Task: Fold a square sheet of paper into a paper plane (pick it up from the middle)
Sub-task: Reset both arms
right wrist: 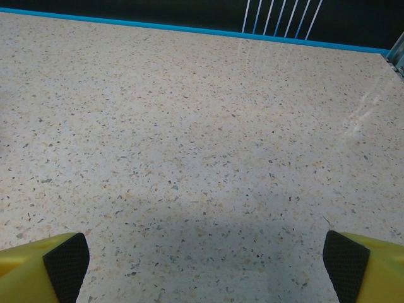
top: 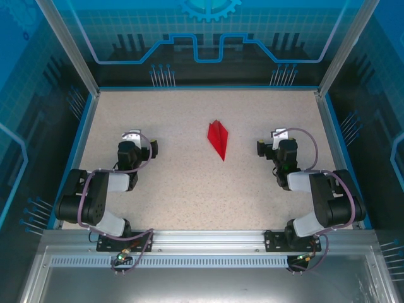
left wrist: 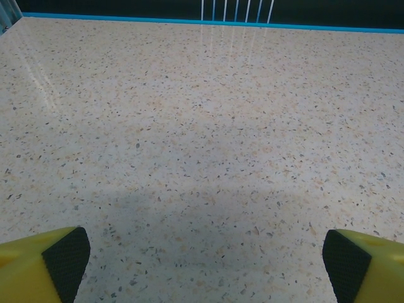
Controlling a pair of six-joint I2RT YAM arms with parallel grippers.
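Observation:
A slim red paper plane (top: pixel 218 139) lies flat on the speckled table (top: pixel 189 189) near the middle, its long point toward the near side. My left gripper (top: pixel 134 140) rests well to its left, and my right gripper (top: pixel 278 137) well to its right; neither touches the plane. In the left wrist view the yellow fingers with black pads (left wrist: pixel 66 262) stand wide apart over bare table, left gripper (left wrist: pixel 205 265) open. The right wrist view has the same: pads (right wrist: pixel 344 265) spread wide, right gripper (right wrist: pixel 205 265) open with nothing between.
A blue rim (top: pixel 202 88) borders the table's far edge, with metal posts (top: pixel 69 44) and dark, blue-patterned walls at the sides. Thin white and blue lines are printed on the wall beyond the far rim. Both arm bases (top: pixel 120 237) sit on the near rail.

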